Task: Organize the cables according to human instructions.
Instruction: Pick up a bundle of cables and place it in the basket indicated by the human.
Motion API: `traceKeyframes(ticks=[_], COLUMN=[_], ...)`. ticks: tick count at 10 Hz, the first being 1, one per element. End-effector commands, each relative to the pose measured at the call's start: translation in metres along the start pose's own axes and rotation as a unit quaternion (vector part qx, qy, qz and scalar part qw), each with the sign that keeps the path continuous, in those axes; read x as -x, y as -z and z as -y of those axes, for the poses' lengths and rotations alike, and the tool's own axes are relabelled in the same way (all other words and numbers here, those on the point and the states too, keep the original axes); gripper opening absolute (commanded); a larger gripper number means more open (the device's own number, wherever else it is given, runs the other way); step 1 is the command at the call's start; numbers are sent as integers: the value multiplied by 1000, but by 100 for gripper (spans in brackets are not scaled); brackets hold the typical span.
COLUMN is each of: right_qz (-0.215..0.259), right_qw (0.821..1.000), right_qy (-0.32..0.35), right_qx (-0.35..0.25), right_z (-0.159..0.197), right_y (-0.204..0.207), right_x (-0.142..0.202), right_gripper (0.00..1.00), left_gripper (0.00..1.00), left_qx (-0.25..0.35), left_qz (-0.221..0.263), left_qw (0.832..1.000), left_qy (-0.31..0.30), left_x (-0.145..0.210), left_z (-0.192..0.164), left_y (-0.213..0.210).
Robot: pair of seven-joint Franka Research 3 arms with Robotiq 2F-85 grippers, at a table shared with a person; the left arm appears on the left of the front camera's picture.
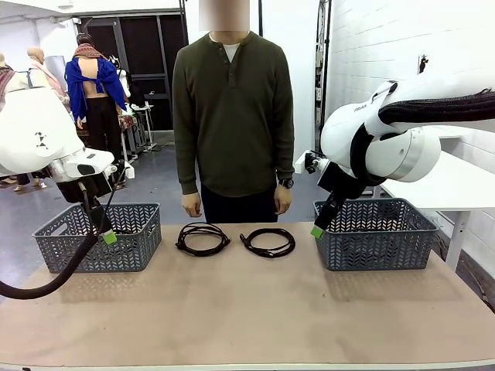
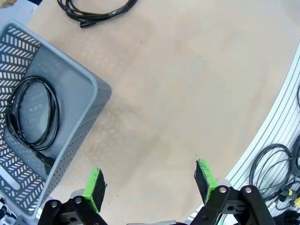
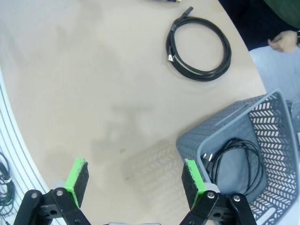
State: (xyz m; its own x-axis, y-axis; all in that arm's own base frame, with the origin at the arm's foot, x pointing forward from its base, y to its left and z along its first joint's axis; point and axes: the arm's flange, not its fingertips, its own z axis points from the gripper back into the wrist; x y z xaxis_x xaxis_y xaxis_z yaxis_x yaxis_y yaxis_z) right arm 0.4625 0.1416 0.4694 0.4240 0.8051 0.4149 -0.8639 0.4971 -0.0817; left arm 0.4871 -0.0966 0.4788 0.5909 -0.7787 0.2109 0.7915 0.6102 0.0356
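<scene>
Two coiled black cables lie on the table's far middle: a left coil (image 1: 203,238) and a right coil (image 1: 268,242), the right one also in the right wrist view (image 3: 198,48). Another cable (image 2: 32,117) rests inside the left grey basket (image 2: 89,101), and one more cable (image 3: 236,161) lies in the right grey basket (image 3: 220,124). My left gripper (image 1: 104,229) hangs open in front of the left basket (image 1: 100,236), empty. My right gripper (image 1: 319,226) hangs open at the right basket's (image 1: 375,232) near-left corner, empty. The human (image 1: 232,116) stands behind the table, hands down.
A black robot hose (image 1: 46,282) droops over the table's left part. The near half of the brown tabletop (image 1: 247,309) is bare. A white table (image 1: 456,185) stands off to the right, and loose wires (image 2: 276,168) lie on the floor beyond the table edge.
</scene>
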Motion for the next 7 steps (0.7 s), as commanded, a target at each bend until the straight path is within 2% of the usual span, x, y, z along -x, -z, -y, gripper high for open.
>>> traceKeyframes(ticks=[1, 7], right_qz=[-2, -2], right_qw=[1000, 1000], right_qy=[3, 3], right_qx=[1, 1], right_z=[0, 0], right_y=[1, 1], right_x=[1, 1], right_gripper=[100, 100], left_gripper=[100, 100], left_qx=[1, 1], left_qz=[-2, -2], left_qw=[1000, 1000], left_qy=[0, 0], left_x=[0, 0], left_z=[0, 0], left_y=[-1, -1])
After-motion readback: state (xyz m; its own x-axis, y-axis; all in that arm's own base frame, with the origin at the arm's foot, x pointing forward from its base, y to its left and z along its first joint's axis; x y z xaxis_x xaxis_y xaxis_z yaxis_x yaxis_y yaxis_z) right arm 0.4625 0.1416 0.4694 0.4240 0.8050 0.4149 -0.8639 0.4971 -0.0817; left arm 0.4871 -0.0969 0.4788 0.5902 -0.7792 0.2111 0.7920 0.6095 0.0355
